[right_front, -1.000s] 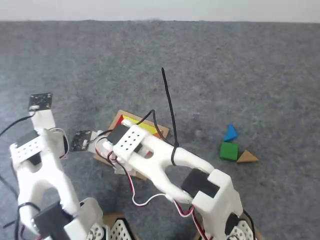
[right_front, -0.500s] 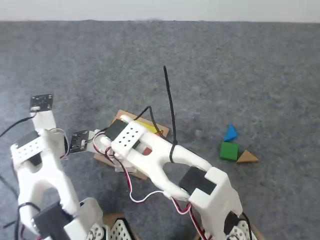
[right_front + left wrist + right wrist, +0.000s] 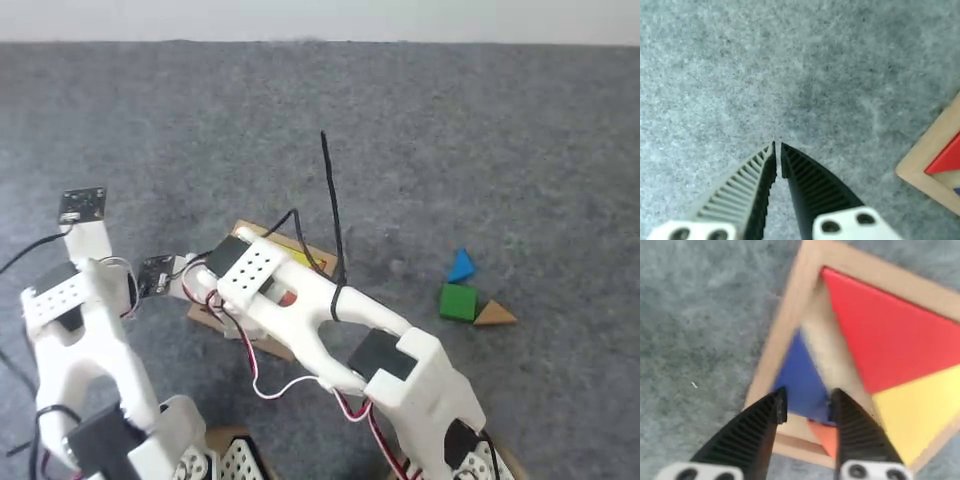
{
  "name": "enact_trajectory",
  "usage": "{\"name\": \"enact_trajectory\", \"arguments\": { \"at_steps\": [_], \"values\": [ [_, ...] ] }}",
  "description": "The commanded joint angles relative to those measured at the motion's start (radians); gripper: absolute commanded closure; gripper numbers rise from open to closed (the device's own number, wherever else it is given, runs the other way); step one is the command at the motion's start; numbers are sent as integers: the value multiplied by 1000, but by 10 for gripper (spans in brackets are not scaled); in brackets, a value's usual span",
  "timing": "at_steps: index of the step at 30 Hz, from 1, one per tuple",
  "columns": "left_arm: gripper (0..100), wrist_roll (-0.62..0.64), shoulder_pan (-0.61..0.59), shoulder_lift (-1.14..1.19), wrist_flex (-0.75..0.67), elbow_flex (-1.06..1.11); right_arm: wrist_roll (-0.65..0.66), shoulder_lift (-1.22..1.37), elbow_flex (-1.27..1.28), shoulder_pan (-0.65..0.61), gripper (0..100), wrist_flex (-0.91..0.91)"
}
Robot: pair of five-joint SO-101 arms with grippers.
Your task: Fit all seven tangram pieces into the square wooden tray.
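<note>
Presently, in the high view, the square wooden tray (image 3: 243,233) lies on the grey carpet (image 3: 480,140) left of centre. The right arm (image 3: 300,310) stretches across it and hides most of its contents. A black cable (image 3: 332,200) stands up from that arm. The left arm (image 3: 85,330) stands to the tray's left. Three loose pieces sit well apart to the right: a light blue triangle (image 3: 460,266), a green square (image 3: 459,302) and a tan triangle (image 3: 494,315), grouped closely together. A stretch of carpet separates them from the tray.

In the left wrist view, the left gripper (image 3: 778,146) points at bare carpet with its jaws together and nothing between them. One tray corner shows nearby, with a red piece inside it.

In the right wrist view, the right gripper (image 3: 807,400) hangs over a tray corner with its jaws apart, one finger on each side of a dark blue triangle (image 3: 797,372) lying against the rim. Whether the fingers touch it cannot be told. The tray also holds a red triangle (image 3: 890,335), a yellow piece (image 3: 912,415) and an orange piece (image 3: 827,437). A bare strip of tray floor runs between blue and red.
</note>
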Motion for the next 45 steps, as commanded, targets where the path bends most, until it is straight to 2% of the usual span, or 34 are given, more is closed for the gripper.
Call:
{"name": "enact_trajectory", "arguments": {
  "at_steps": [1, 6, 9, 13, 17, 26, 35, 41, 45],
  "values": [
    [982, -21, 2, 0, -15, -5, -74, 5, -5, -25, 939, 33],
    [982, -21, 2, 0, -15, -5, -107, 5, -86, -7, 875, 44],
    [982, -21, 2, 0, -15, -5, -100, 5, -186, 27, 806, 137],
    [982, -21, 2, 0, -15, -5, 18, 5, -265, 35, 786, 305],
    [982, -21, 2, 0, -15, -5, 89, 18, -262, 13, 786, 318],
    [982, -21, -3, 0, -17, -8, 224, 8, -127, -30, 785, 229],
    [982, -21, -3, -6, -17, -7, 247, 16, -68, -31, 785, 45],
    [982, -21, -2, -6, -17, -7, 402, 12, -32, -12, 785, 4],
    [982, -20, 0, -8, -26, -5, 427, 7, 18, -12, 785, 2]
  ]
}}
